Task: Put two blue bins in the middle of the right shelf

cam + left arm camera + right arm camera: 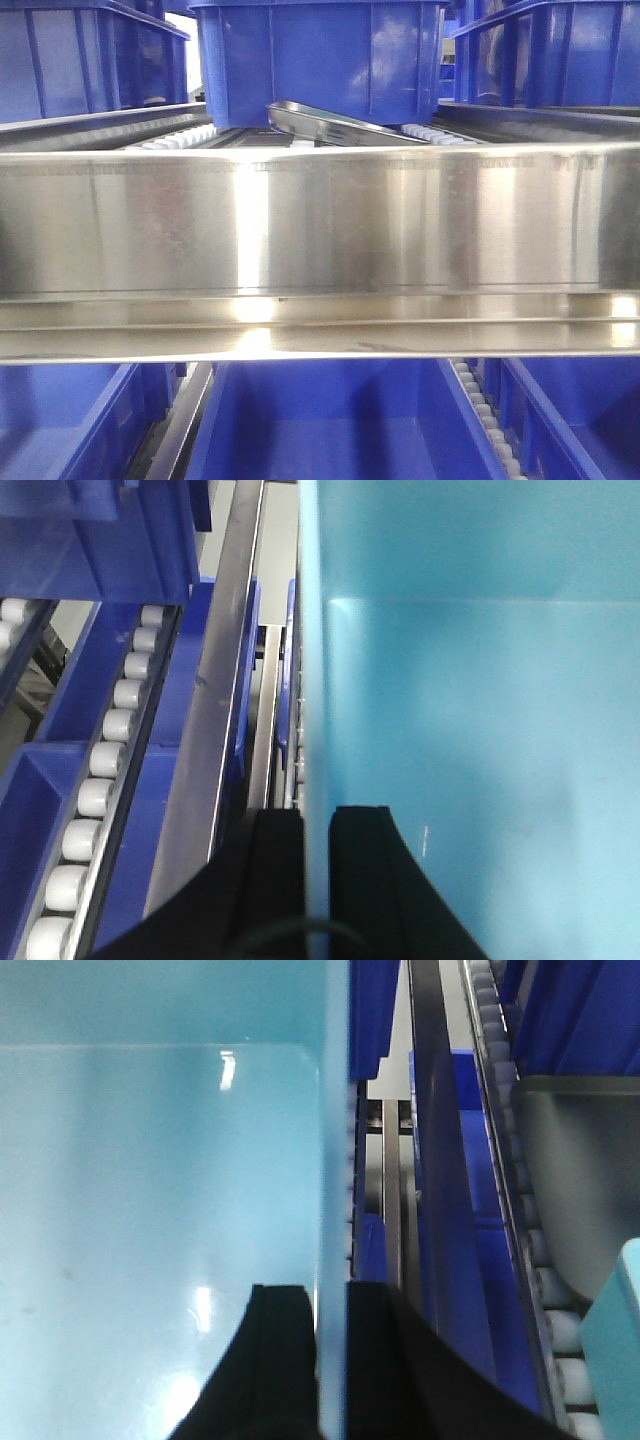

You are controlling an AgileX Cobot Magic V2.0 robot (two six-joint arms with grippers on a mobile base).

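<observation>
Plainly a warehouse or factory store with roller-fed shelving (90, 118). Told by the broad steel beam (320, 230) across the front, by white rollers (185, 135) set in rows behind it, and by like blue bins (320, 60) ranked above and below. Borne out in both wrist views by more roller lines, steel rails (225, 680) and blue plastic walls.

Entering from 6 o'clock, the left gripper (316, 880) and right gripper (333, 1360) each pinch a bin (480, 730) wall.
</observation>
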